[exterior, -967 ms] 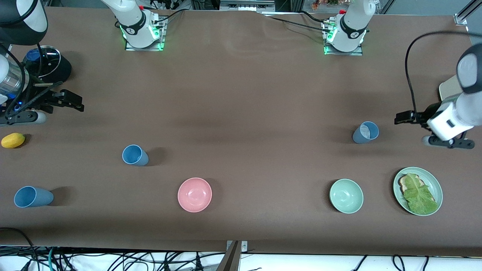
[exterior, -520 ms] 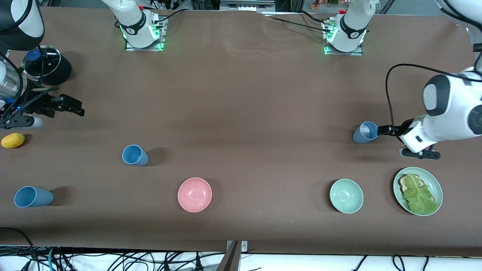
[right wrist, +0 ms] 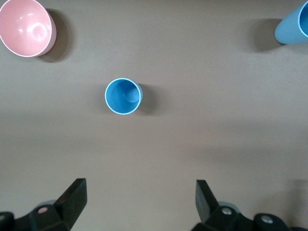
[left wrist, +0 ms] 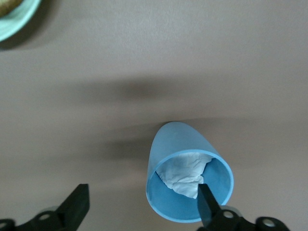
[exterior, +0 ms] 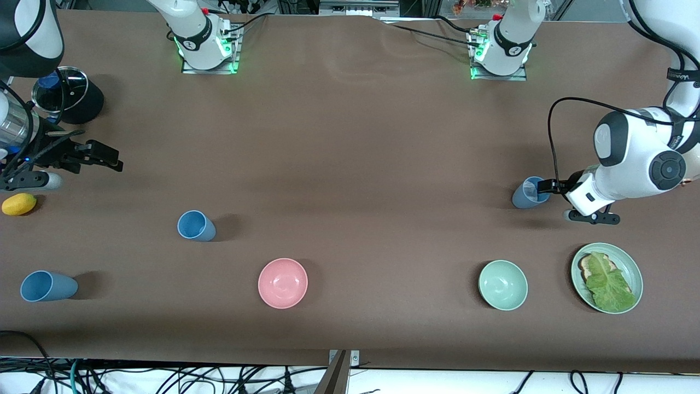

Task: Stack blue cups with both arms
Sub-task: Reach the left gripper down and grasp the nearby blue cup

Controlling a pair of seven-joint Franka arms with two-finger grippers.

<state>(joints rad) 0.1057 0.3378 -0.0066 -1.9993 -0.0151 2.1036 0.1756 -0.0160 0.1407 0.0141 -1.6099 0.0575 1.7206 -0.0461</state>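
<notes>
A grey-blue cup [exterior: 529, 192] with crumpled white paper inside stands toward the left arm's end of the table. My left gripper [exterior: 542, 190] is open at its rim. In the left wrist view one finger [left wrist: 206, 202] is inside the cup [left wrist: 180, 144] and the other [left wrist: 79, 204] is outside, so the cup wall sits between them untouched. Two sky-blue cups [exterior: 196, 225] [exterior: 46, 285] stand toward the right arm's end. My right gripper [exterior: 112, 157] hangs open and empty over bare table, and its wrist view shows two cups [right wrist: 123, 96] below.
A pink bowl [exterior: 283, 283] and a pale green bowl [exterior: 502, 285] sit near the front camera. A green plate [exterior: 634, 271] carries bread and lettuce. A yellow fruit [exterior: 19, 203] and a glass-lidded black pot [exterior: 82, 104] lie by the right gripper.
My left gripper has swung in toward the grey-blue cup and now has one finger inside its rim. The right gripper has barely shifted.
</notes>
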